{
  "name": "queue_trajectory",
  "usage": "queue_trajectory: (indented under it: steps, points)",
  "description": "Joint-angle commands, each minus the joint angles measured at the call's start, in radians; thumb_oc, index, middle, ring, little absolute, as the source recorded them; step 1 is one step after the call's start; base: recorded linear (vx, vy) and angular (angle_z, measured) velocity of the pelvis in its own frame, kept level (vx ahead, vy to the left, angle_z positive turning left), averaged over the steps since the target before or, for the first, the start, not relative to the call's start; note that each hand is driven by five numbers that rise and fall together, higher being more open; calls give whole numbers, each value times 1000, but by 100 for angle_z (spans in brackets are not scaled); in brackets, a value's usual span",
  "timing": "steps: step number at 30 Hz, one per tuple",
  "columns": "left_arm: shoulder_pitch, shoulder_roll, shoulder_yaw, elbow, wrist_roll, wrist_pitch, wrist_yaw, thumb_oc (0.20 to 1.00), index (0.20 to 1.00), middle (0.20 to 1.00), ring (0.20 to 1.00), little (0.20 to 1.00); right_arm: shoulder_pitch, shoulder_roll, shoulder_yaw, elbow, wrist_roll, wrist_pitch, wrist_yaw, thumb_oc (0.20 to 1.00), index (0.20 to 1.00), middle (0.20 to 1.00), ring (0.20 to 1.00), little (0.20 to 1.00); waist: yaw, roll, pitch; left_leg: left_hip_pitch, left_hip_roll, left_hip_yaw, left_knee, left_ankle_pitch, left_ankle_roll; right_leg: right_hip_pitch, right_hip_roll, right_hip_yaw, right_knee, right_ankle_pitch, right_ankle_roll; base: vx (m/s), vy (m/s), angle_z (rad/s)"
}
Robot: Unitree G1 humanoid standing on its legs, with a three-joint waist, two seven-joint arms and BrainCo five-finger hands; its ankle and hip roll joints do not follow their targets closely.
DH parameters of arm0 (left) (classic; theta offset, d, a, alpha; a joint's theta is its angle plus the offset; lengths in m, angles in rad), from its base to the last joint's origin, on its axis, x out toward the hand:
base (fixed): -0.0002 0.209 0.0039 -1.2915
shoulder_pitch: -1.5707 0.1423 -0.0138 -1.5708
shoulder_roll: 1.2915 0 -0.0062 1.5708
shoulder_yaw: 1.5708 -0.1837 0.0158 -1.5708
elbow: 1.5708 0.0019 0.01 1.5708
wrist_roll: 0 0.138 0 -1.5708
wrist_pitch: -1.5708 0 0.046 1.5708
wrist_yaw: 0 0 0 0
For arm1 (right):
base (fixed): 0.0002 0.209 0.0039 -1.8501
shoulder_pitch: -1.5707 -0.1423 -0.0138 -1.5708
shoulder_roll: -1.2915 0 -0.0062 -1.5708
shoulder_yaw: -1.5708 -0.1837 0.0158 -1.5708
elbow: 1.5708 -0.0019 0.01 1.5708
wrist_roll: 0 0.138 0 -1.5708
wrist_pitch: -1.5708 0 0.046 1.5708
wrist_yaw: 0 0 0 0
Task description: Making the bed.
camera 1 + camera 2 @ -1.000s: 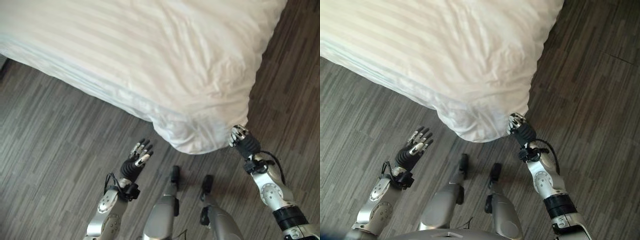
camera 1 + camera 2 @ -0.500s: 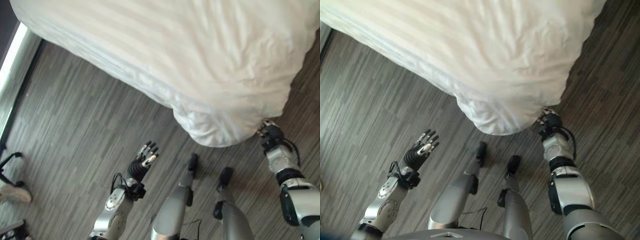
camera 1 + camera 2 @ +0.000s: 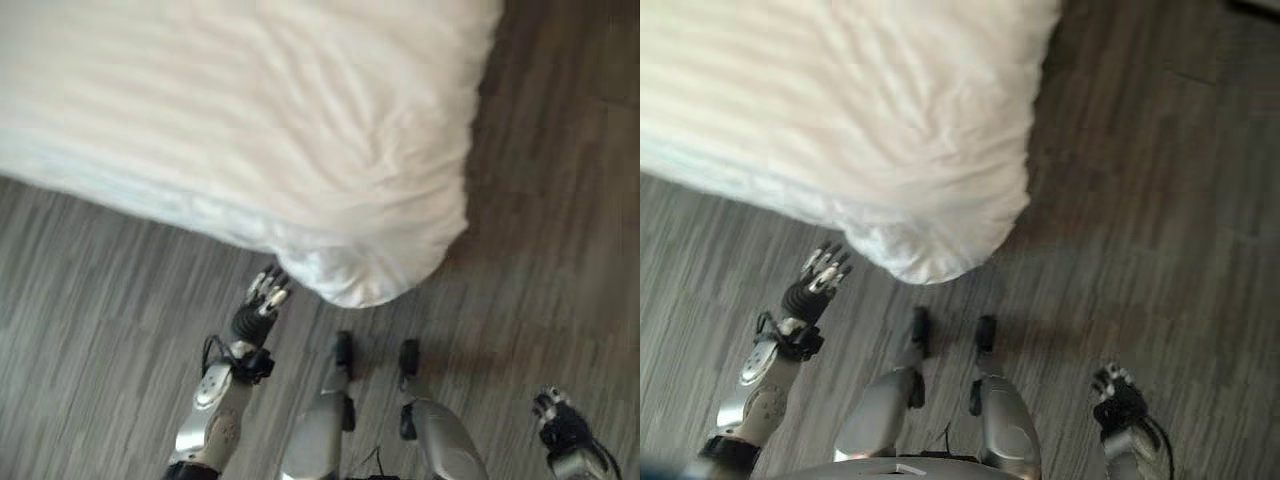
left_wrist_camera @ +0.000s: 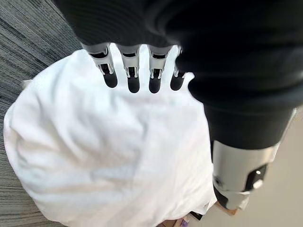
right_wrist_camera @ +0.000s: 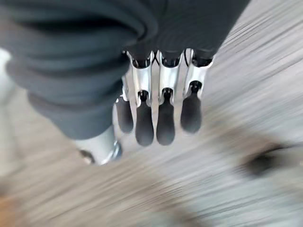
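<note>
White striped duvet [image 3: 250,120], bulging corner centre frame: released by right hand [image 3: 560,428], now lower right, fingers still mostly curled; left hand [image 3: 262,298] open-fingered, approaching corner.

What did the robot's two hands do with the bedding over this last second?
The right hand, which was up against the hanging corner of the white duvet, has let go and dropped away over the wooden floor, fingers relaxed. The left hand, earlier out over the floor, has moved in beside that corner, fingers straight. The duvet stays bunched at its corner, hanging over the bed's edge.
</note>
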Motion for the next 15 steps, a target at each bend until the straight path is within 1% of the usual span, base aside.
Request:
queue_trajectory:
  steps: [1,2,3,4,5,6,7,8,9,10,11,12,14,15]
  points:
    - [-18,-6,-28,30,53,-78,29,1000,1000,1000,1000,1000,-97,-14,-19,-91,-198,-115,-104,1000,1000,1000,1000,1000,7,17,-99,35,-50,42,6,-11,28,10,-7,-33,151,-92,70,-34,51,-61]
    - [-24,-5,-26,26,62,-77,41,1000,1000,1000,1000,1000,-108,-4,-13,-180,-221,-119,-112,1000,1000,1000,1000,1000,3,22,-104,51,-36,71,6,-9,26,11,-11,-50,178,-99,72,-52,3,-59]
    - [-33,-8,-26,20,70,-78,53,1000,1000,1000,1000,1000,-127,12,5,-218,-227,-130,-115,1000,1000,1000,1000,1000,7,30,-113,72,-19,98,6,-13,23,20,-39,-99,206,-108,79,-85,-55,-75]
    - [-42,-8,-26,15,71,-79,55,1000,1000,1000,1000,1000,-147,23,37,-252,-248,-126,-115,1000,1000,1000,1000,1000,14,33,-122,86,1,123,6,-10,19,24,-68,-141,225,-100,77,-93,-135,-88]
    - [-53,-14,-23,6,62,-84,53,1000,1000,1000,1000,1000,-167,37,71,-304,-270,-127,-109,1000,1000,1000,1000,1000,17,30,-134,109,18,162,6,-9,10,47,-106,-202,224,-93,83,-116,-157,-140]
    - [-58,-15,-29,10,63,-84,47,1000,1000,1000,1000,1000,-164,41,94,-324,-284,-115,-100,1000,1000,1000,1000,1000,18,23,-143,128,22,175,6,-13,9,66,-117,-217,212,-84,85,-122,-200,-119]
    - [-59,-18,-27,1,60,-85,45,1000,1000,1000,1000,1000,-171,47,117,-346,-302,-112,-94,1000,1000,1000,1000,1000,21,16,-162,143,29,202,6,-12,4,89,-131,-240,185,-65,94,-79,-123,-100]
    - [-59,-18,-27,1,60,-85,45,1000,1000,1000,1000,1000,-170,47,117,-346,-302,-112,-94,1000,1000,1000,1000,1000,21,16,-161,144,29,202,6,-13,4,90,-131,-240,184,-65,94,-101,-230,-55]
    - [-47,-23,-21,0,69,-86,42,1000,1000,1000,1000,1000,-164,49,148,-377,-332,-104,-82,1000,1000,1000,1000,1000,24,8,-195,159,34,221,6,-5,-1,113,-132,-229,151,-46,106,-87,-264,-55]
    - [-47,-27,-15,9,71,-89,46,1000,1000,1000,1000,1000,-159,62,170,-386,-323,-107,-74,1000,1000,1000,1000,1000,24,4,-211,168,47,228,6,7,-12,136,-114,-220,112,-65,103,-90,-336,-66]
    - [-43,-34,-13,17,74,-89,48,1000,1000,1000,1000,1000,-154,70,187,-376,-302,-106,-69,1000,1000,1000,1000,1000,24,1,-225,177,53,231,6,13,-18,158,-102,-206,73,-69,99,-47,-278,-60]
    - [-41,-45,-8,24,71,-90,53,1000,1000,1000,1000,1000,-148,74,189,-373,-278,-108,-61,1000,1000,1000,1000,1000,26,1,-232,181,60,232,6,25,-25,168,-95,-202,63,-72,92,-43,-264,-69]
    - [-40,-71,-4,39,50,-84,64,1000,1000,1000,1000,1000,-154,71,214,-392,-251,-108,-60,1000,1000,1000,1000,1000,22,-5,-245,190,90,230,16,49,-50,199,-65,-196,39,-84,73,-44,-269,-33]
    - [-39,-71,-4,39,50,-84,64,1000,1000,1000,1000,1000,-154,71,214,-392,-251,-108,-60,1000,1000,1000,1000,1000,22,-4,-244,191,90,229,15,50,-51,201,-64,-196,37,-84,73,-34,-287,-1]
